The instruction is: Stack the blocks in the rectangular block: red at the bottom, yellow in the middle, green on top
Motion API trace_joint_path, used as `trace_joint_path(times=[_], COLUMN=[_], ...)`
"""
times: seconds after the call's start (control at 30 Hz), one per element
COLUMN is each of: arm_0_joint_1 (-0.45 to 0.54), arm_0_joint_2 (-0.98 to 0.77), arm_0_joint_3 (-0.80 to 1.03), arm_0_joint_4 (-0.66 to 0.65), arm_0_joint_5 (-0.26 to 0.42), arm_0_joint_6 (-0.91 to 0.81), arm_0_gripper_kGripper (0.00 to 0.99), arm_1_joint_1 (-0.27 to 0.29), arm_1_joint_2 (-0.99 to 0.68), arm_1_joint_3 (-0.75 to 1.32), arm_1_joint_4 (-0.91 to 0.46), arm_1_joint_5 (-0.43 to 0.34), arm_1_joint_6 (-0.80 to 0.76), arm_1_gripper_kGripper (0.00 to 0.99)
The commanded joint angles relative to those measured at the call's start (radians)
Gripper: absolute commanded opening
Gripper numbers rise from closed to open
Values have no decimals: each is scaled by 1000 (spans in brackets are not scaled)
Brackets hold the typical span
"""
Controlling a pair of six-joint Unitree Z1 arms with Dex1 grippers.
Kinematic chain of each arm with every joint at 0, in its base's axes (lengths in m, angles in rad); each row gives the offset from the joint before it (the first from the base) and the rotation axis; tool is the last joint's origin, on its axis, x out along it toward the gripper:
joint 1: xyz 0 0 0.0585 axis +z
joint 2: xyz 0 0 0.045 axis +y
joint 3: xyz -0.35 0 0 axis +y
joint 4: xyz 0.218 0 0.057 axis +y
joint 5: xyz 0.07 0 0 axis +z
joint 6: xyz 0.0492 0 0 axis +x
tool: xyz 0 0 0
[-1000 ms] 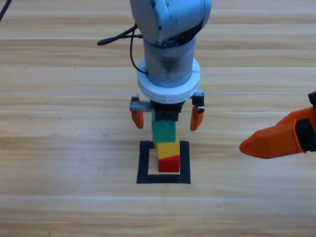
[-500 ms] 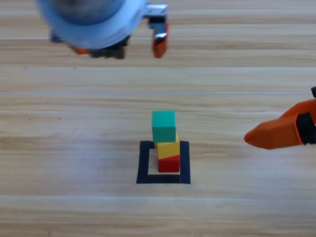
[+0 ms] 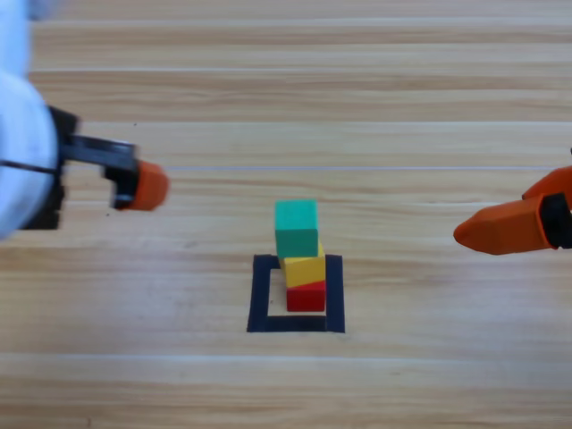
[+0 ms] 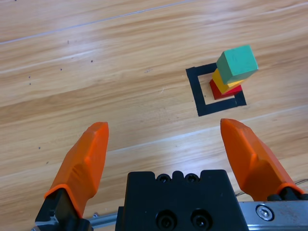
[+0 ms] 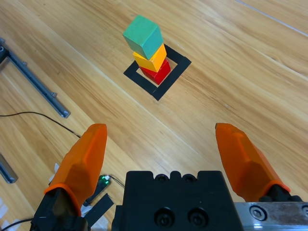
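Stack stands in the lower centre of the high view, inside the rectangular block (image 3: 261, 295), a black tape outline on the wooden table (image 3: 402, 98). Order from the bottom: red (image 3: 307, 297), yellow (image 3: 304, 268), green (image 3: 297, 228). The long axis of the stack is vertical. It is not quite plumb: the yellow cube is turned a little against the red one, and the green cube overhangs toward the upper left of the frame. In the left wrist view the red cube (image 4: 222, 91) sits toward the far right corner of the outline, close to the tape.

Left gripper (image 4: 168, 149) is at the left edge of the high view, well apart from the stack, jaws spread wide with only bare wood between them.

Right gripper (image 5: 163, 154) is at the right edge of the high view, mid-height, also well apart from the stack. Jaws spread wide, nothing held; stack visible far off, between them.
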Motion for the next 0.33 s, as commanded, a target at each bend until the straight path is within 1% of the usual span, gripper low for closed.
trace_joint_path(times=[0.03,0.33], arm_0_joint_1=[-22,-22], arm_0_joint_2=[-46,-61], arm_0_joint_3=[76,131], arm_0_joint_4=[-51,-96], arm_0_joint_5=[15,15], arm_0_joint_6=[18,26], arm_0_gripper_kGripper=[990,990], arm_1_joint_1=[3,3], arm_1_joint_2=[2,18], arm_1_joint_3=[7,7], arm_1_joint_4=[17,17], arm_1_joint_5=[-2,-2], arm_1_joint_6=[-8,-14], arm_1_gripper_kGripper=[988,988])
